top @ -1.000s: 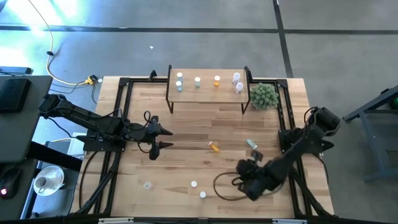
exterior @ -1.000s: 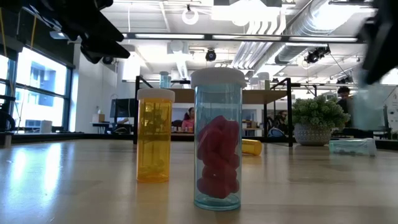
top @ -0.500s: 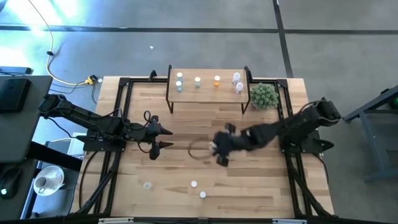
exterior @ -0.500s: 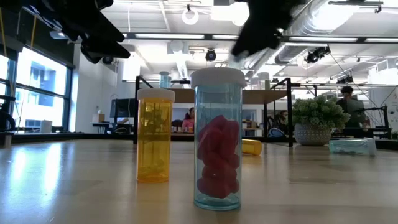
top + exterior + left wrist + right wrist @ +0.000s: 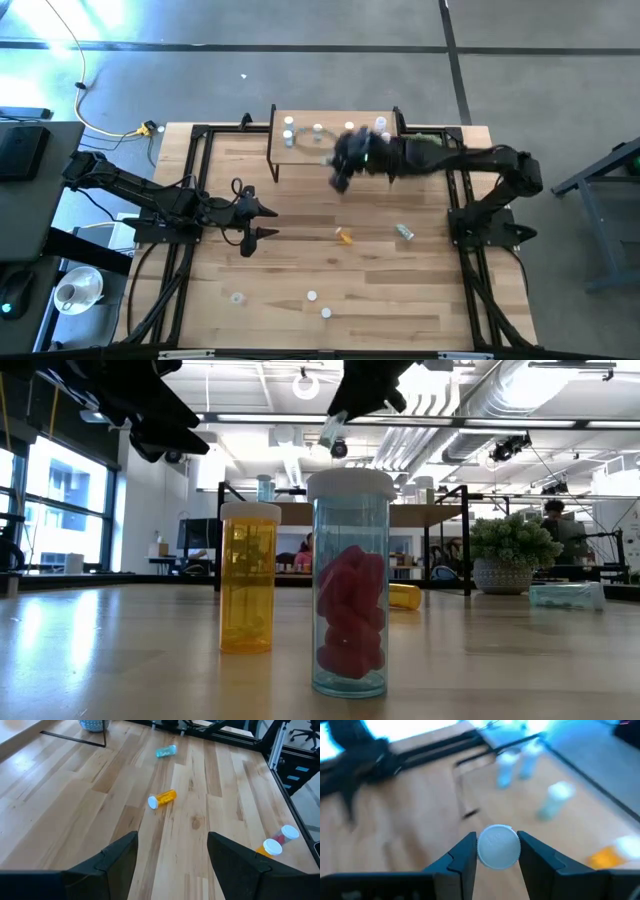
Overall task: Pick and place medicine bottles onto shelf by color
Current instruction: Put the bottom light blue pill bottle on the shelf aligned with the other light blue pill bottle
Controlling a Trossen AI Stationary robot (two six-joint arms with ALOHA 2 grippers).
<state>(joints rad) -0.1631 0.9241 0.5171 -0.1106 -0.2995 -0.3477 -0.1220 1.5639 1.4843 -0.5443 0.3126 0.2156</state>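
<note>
You get bright daylight glaring off the floor beyond the table (image 5: 300, 200); the right claw (image 5: 340, 165) is motion-blurred, its wrist view soft in the background.

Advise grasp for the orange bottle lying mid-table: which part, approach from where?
Grip the orange bottle across its body, not the white cap, coming straight down from above. It lies on its side on open tabletop, so likely set the fingers either side of its long axis. The open left claw is nearer; the right claw holds a bottle.

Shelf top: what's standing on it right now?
On the shelf, white-capped bottles stand in a row. The right gripper, holding a bottle, covers part of it, so a full count isn't possible.
</note>
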